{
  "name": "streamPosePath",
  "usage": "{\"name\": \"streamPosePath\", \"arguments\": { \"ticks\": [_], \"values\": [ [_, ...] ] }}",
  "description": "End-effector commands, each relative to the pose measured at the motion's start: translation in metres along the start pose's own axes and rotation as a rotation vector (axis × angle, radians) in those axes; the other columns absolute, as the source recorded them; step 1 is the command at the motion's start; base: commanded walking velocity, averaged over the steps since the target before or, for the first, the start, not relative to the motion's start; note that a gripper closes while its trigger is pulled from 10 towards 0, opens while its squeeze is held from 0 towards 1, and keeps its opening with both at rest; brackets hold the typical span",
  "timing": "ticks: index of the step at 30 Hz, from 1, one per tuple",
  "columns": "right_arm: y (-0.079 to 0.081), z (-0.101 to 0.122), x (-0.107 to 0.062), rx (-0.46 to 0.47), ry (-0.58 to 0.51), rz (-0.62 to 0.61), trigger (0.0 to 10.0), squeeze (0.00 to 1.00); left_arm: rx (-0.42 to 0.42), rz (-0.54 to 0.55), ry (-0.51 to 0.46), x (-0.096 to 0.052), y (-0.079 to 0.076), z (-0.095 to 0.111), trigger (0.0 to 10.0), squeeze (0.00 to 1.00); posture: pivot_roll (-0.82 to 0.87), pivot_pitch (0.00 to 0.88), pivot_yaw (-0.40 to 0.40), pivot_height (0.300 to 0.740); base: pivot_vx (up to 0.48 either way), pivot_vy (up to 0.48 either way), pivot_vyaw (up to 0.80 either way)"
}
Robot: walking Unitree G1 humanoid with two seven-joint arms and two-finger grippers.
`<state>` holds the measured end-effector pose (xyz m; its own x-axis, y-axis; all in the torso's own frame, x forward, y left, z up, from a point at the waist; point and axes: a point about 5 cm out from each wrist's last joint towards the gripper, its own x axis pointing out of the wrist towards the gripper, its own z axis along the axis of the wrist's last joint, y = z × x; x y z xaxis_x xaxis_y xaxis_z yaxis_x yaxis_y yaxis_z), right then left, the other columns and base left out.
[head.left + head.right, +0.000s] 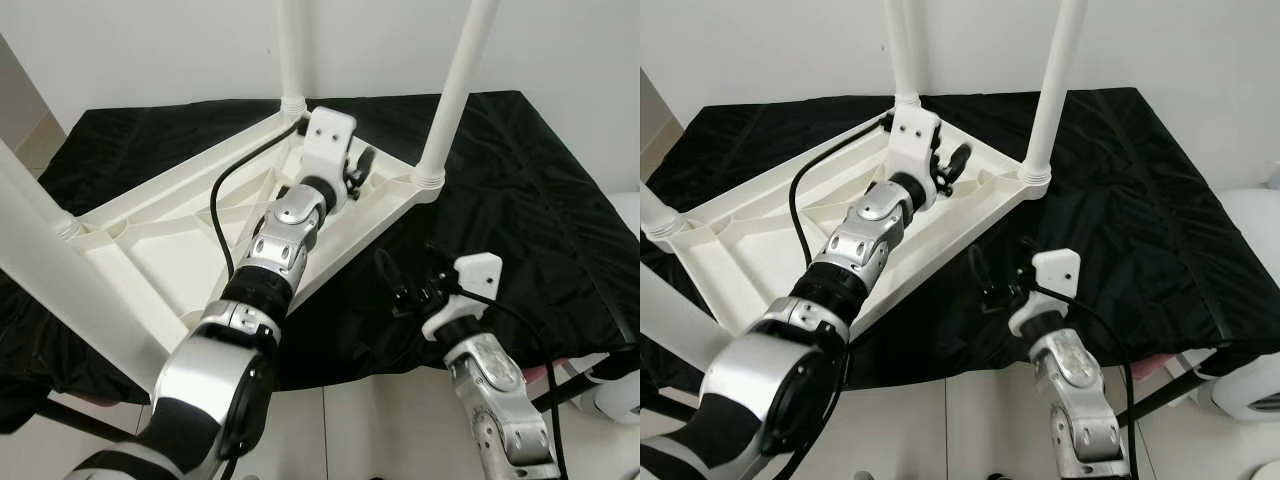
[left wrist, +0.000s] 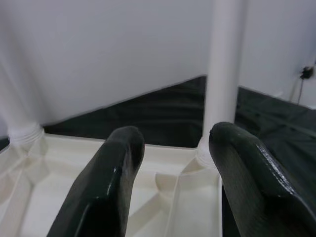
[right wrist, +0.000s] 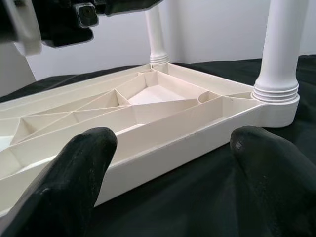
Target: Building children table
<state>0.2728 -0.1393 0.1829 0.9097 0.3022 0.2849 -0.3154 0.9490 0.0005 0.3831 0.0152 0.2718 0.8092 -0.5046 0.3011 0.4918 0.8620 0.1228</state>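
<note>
**Children's table upside down on the black cloth, both pincers open**

Children's table point(image 1: 190, 235), white plastic, lies upside down on a surface covered by a black cloth point(image 1: 520, 190), its ribbed underside facing up. White legs stand upright from its corners: one far leg point(image 1: 292, 50) rises at the back corner by the white wall point(image 1: 150, 50), another far leg point(image 1: 460, 80) rises from the corner on the robot's right, and a near leg point(image 1: 60, 270) crosses the foreground on the robot's left, large and close to the camera. A further leg base point(image 1: 62, 225) sits at the left corner of the frame.

The left pincer point(image 1: 358, 170) reaches over the underside of the children's table, near the back corner and between the two far legs. Its fingers point(image 2: 106, 192) are spread apart with nothing between them, held just above the ribbed tray in the left wrist view. A black cable point(image 1: 222, 195) loops from its wrist across the white plastic.

The right pincer point(image 1: 405, 285) hovers over the black cloth just beside the long near edge of the children's table, apart from it. Its fingers point(image 3: 74, 177) are spread wide and hold nothing; the right wrist view looks between them at that edge and the ribs behind it.

A white rounded object point(image 1: 1250, 300) stands at the far right, beyond the cloth's edge. Pale floor tiles point(image 1: 370, 420) show below.
</note>
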Motion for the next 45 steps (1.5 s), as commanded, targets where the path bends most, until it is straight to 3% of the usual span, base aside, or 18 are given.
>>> {"name": "streamPosePath", "arguments": {
  "ticks": [1,2,5,6,7,10,11,18,22,24,37,45],
  "values": [
    [0.002,-0.006,0.001,0.004,0.029,-0.002,10.0,0.00,-0.001,-0.030,0.005,-0.004,-0.001,-0.004,10.0,0.00,-0.12,0.146,0.091,0.740,0.000,0.000,0.00],
    [0.003,-0.009,0.007,0.003,0.041,-0.016,10.0,0.00,0.022,-0.095,-0.036,-0.014,-0.006,0.000,10.0,0.00,-0.12,0.144,0.088,0.740,0.000,0.000,0.00],
    [0.004,-0.011,0.009,0.001,0.047,-0.022,10.0,0.00,0.031,-0.121,-0.050,-0.019,-0.008,0.002,10.0,0.00,-0.11,0.143,0.087,0.740,0.000,0.000,0.00],
    [0.007,-0.013,0.017,0.006,0.052,-0.023,10.0,0.00,0.050,-0.172,-0.064,-0.033,-0.010,0.001,10.0,0.00,-0.10,0.137,0.079,0.740,0.000,0.000,0.00],
    [0.007,-0.013,0.017,0.006,0.052,-0.023,10.0,0.00,0.050,-0.172,-0.064,-0.033,-0.010,0.001,10.0,0.00,-0.10,0.137,0.079,0.740,0.000,0.000,0.00],
    [0.015,-0.017,0.028,0.022,0.082,-0.015,10.0,0.00,0.052,-0.225,-0.048,-0.056,-0.011,-0.003,10.0,0.00,-0.10,0.135,0.073,0.740,0.000,0.000,0.00],
    [0.015,-0.017,0.028,0.022,0.082,-0.015,10.0,0.00,0.052,-0.225,-0.048,-0.056,-0.011,-0.003,10.0,0.00,-0.10,0.135,0.073,0.740,0.000,0.000,0.00],
    [0.024,-0.032,0.034,0.096,0.157,-0.021,10.0,0.00,0.115,-0.321,-0.024,-0.092,-0.018,-0.002,10.0,0.00,-0.07,0.129,0.040,0.740,0.000,0.000,0.00],
    [0.025,-0.037,0.034,0.111,0.170,-0.044,10.0,0.00,0.127,-0.347,-0.026,-0.099,-0.021,0.000,10.0,0.00,-0.06,0.127,0.033,0.740,0.000,0.000,0.00],
    [0.027,-0.042,0.035,0.156,0.191,-0.054,10.0,0.00,0.140,-0.374,-0.025,-0.111,-0.024,0.007,10.0,0.00,-0.05,0.122,0.029,0.740,0.000,0.000,0.00],
    [0.031,-0.049,0.054,0.234,0.211,-0.051,10.0,0.00,0.178,-0.373,-0.022,-0.123,-0.023,0.022,10.0,0.00,-0.04,0.130,0.023,0.740,0.000,0.000,0.00],
    [0.031,-0.049,0.067,0.204,0.238,-0.044,10.0,0.00,0.176,-0.355,-0.032,-0.126,-0.023,0.030,10.0,0.00,-0.03,0.144,0.014,0.740,0.000,0.000,0.00]
  ]
}}
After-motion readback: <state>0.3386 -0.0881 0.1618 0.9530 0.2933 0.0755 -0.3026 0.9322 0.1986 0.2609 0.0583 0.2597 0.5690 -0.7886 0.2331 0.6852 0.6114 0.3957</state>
